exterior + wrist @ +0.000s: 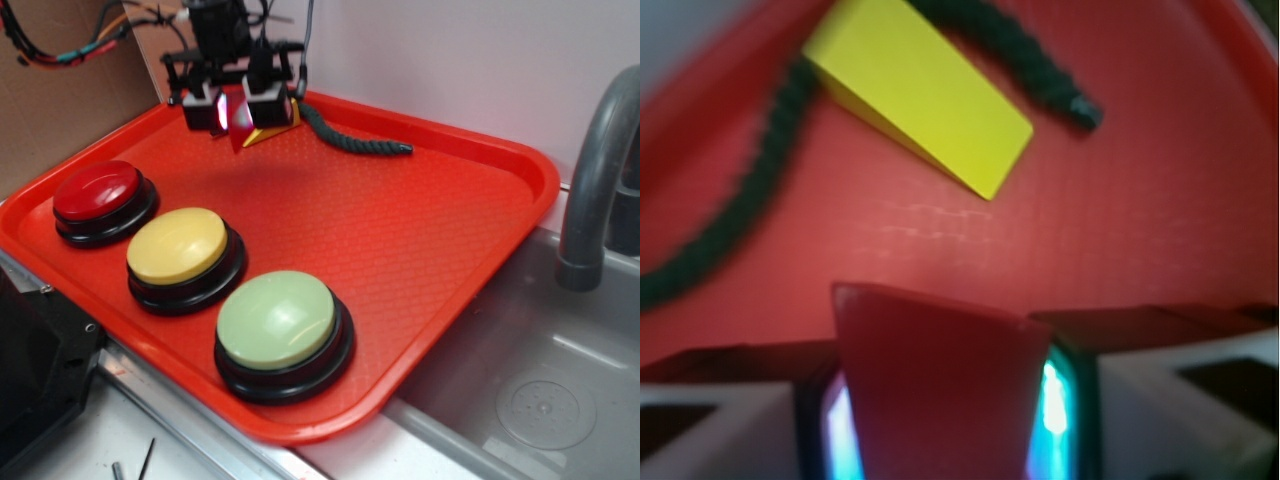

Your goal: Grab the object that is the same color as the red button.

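Observation:
The red wedge block [239, 122] hangs above the back of the red tray [420, 250], pinched between the two white fingers of my gripper [236, 110]. In the wrist view the same red block [940, 385] fills the space between the glowing pads of my gripper [945, 420], which is shut on it. The red button [97, 192], a glossy dome on a black base, sits at the tray's left edge, well away from the gripper.
A yellow wedge block [920, 95] lies on the tray just behind the gripper, with a dark twisted rope [355, 140] curling beside it. A yellow button [177, 246] and a pale green button [276, 319] stand along the tray's front edge. A sink [530, 390] and grey faucet [595, 170] are at the right.

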Tool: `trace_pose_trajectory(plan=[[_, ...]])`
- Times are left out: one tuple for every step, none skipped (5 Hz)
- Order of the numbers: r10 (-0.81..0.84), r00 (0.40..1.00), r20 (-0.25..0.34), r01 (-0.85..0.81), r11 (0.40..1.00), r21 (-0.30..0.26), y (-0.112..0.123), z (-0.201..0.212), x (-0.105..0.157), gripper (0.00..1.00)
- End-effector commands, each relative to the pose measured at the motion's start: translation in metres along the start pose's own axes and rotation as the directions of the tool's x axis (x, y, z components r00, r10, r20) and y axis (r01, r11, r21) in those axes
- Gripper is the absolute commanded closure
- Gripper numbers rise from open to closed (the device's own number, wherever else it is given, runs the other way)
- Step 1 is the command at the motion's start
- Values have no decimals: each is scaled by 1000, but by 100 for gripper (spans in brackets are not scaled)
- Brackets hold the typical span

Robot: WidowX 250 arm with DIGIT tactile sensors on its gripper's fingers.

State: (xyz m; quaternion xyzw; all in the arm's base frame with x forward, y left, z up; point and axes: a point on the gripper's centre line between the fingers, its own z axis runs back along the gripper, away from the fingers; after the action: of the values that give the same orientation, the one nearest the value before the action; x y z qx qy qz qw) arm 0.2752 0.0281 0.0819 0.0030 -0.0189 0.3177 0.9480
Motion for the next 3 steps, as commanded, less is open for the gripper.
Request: trace_pose_trajectory(plan=[[-154, 988, 28, 156, 986, -53, -23, 95, -21, 100], [-210, 976, 48, 215, 970, -115, -21, 133, -43, 100], [-213, 972, 104, 229, 958, -175, -16, 154, -60, 100]])
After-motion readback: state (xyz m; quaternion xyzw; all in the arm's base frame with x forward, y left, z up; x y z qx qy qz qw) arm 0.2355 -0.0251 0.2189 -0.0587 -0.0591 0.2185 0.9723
